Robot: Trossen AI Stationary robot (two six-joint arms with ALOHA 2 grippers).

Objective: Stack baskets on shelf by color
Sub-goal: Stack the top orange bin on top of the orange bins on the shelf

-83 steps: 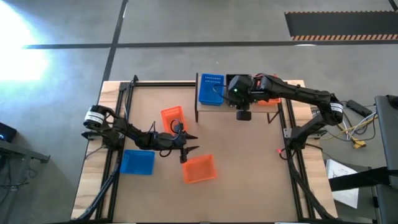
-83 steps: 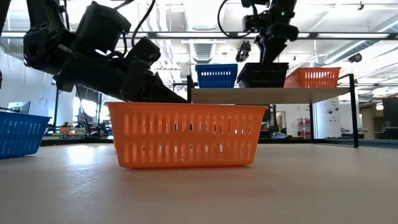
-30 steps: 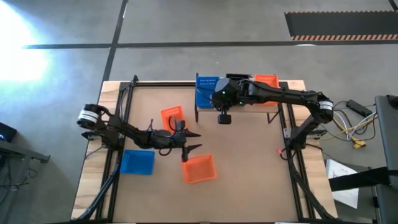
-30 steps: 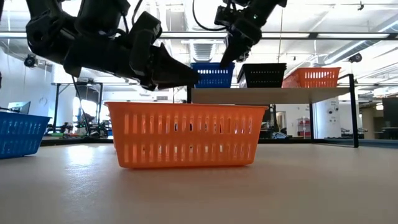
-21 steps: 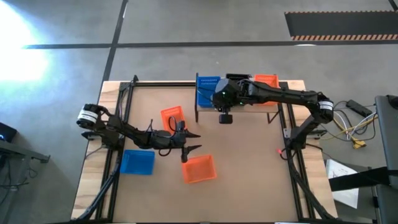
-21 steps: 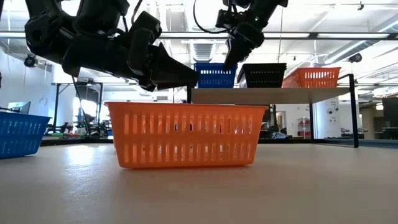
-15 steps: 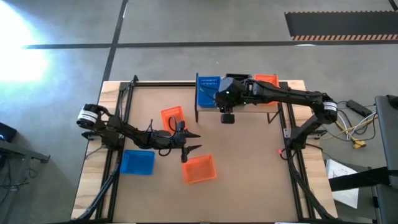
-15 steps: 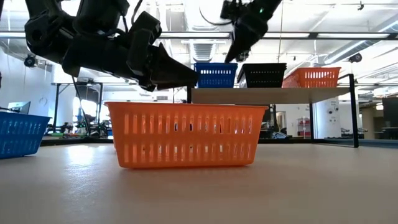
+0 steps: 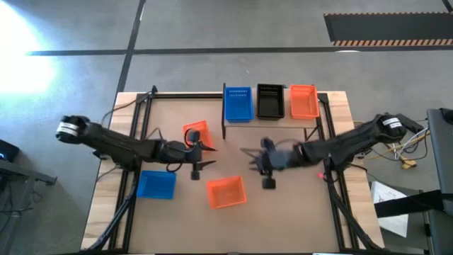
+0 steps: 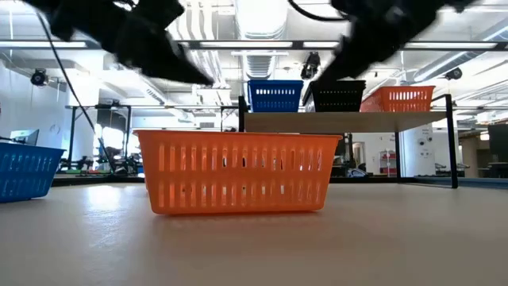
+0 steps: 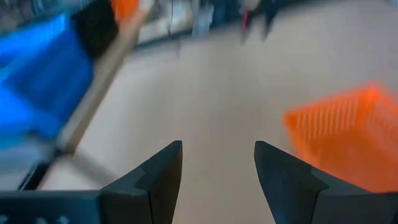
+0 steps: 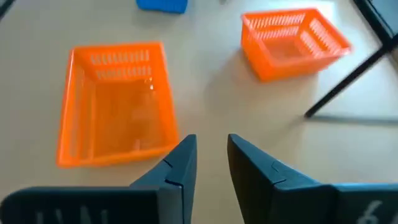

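From above, three baskets are seen on the shelf (image 9: 272,122): blue (image 9: 238,104), black (image 9: 270,102), orange (image 9: 304,102), long axes running front-to-back. In the left wrist view, the left gripper (image 11: 217,171) is spread, empty. In the right wrist view, the right gripper (image 12: 212,158) is slightly parted, empty.

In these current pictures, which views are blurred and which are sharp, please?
Left wrist view: background streaked, the blue basket and an orange basket smeared. High view: right gripper smeared, shelf sharp. Low view: both arms are dark streaks, the near orange basket crisp. Right wrist view: mostly sharp, slightly soft.
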